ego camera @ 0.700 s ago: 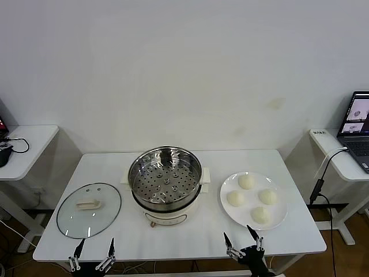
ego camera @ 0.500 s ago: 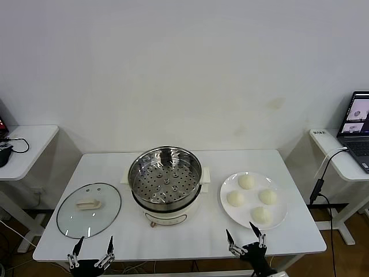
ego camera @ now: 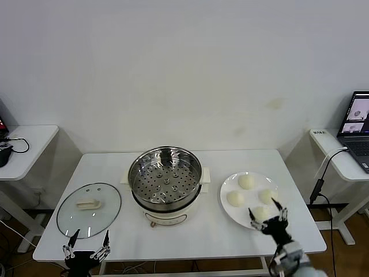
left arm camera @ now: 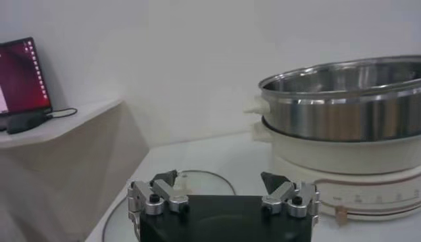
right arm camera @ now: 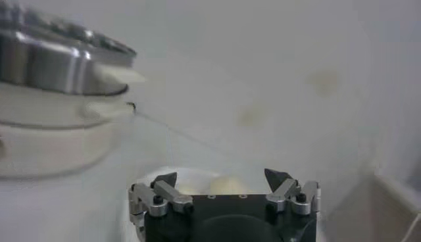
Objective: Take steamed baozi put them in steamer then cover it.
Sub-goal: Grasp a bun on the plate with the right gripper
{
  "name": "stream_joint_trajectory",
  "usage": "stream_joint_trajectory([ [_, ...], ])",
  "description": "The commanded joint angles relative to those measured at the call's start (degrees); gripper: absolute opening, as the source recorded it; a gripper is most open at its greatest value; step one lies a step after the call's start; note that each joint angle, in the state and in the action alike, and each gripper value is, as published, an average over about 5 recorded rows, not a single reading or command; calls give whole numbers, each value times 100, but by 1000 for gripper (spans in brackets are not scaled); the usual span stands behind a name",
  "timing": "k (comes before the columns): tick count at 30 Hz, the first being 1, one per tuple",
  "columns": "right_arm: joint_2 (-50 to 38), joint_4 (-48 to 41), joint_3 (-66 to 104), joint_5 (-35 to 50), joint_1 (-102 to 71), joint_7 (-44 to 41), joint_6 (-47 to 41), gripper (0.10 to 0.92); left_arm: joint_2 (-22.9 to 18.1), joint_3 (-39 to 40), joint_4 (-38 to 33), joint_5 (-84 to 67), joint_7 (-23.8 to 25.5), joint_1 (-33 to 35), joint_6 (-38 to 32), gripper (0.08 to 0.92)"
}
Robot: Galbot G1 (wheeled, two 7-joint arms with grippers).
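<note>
My right claw [ego camera: 268, 214] hangs spread open over the nearest bun [ego camera: 260, 213] on the plate [ego camera: 226, 203], right edge of the surface [ego camera: 213, 236]. Closing off-centre could, perhaps, squash or roll it. Left claw [ego camera: 86, 244] idles open.

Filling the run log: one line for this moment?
right gripper: open, at nearest baozi on plate | left gripper: open, near cover | steamer: uncovered, no buns
</note>
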Motion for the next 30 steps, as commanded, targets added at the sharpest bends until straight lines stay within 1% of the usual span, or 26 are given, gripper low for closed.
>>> stream_joint_trajectory([
  [1, -915, -473, 44, -732, 892, -532, -310, 822, 5, -59, -65, 158, 53, -38, 210, 823],
  [9, -2223, -1576, -1326, -1408, 2861, -1870, -7, 823, -5, -123, -177, 255, 39, 38, 209, 823],
  [11, -2437, -1811, -1832, -1436, 3464, -2116, -20, 823, -5, -138, -202, 263, 37, 60, 208, 823],
  [15, -2723, -2259, -3149, -1197, 4809, -2711, -212, 823, -6, -158, -217, 284, 27, 83, 205, 823],
  [19, -2759, -2701, -4508, -900, 6091, -3312, -333, 823, -9, -160, -236, 307, 22, 96, 204, 823],
  [23, -2597, -3144, -5773, -711, 7119, -3924, -375, 823, -14, -156, -244, 298, 11, 87, 197, 823],
  [27, -2332, -3577, -6638, -643, 7750, -4444, -295, 822, -15, -159, -233, 286, 7, 56, 196, 823],
  [30, -2099, -3818, -6968, -542, 7989, -4663, -231, 823, -16, -162, -231, 285, 13, 36, 199, 823],
])
